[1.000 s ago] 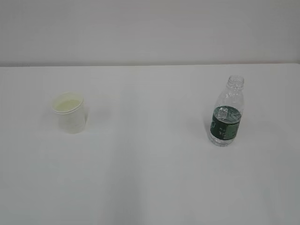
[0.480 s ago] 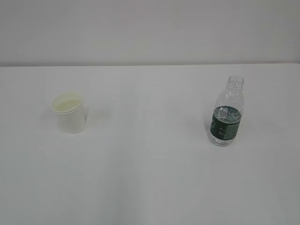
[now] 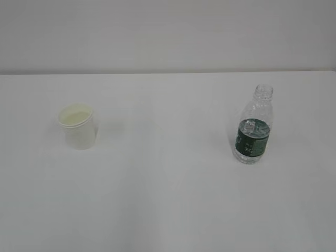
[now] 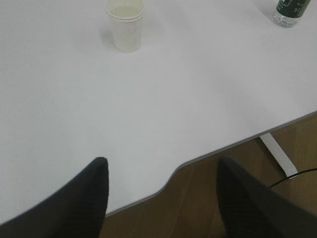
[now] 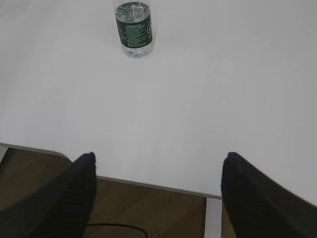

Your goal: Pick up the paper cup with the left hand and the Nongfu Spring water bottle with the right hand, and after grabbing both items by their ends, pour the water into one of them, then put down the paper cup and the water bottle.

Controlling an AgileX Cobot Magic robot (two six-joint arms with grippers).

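From where I stand, the paper cup [image 3: 77, 126] sits upright on the white table [image 3: 168, 199] out at about nine o'clock, its pale yellowish inside showing under the rolled rim. The Nongfu Spring water bottle [image 3: 254, 126] stands upright at about three o'clock, well apart from the cup, capless, with its dark green label band around the lower body. Neither arm reaches into the open tabletop between them. The left hand [image 4: 161, 191] hangs back over the near edge of the table with its black fingers [image 4: 89, 196] spread wide and nothing between them; the cup lies far ahead of it at roughly eleven o'clock. The right hand [image 5: 158, 186] likewise hovers at the table's near edge, jaws wide and empty, with the bottle far ahead at about eleven o'clock. Brown wooden floor [image 5: 143, 208] shows below the table edge.
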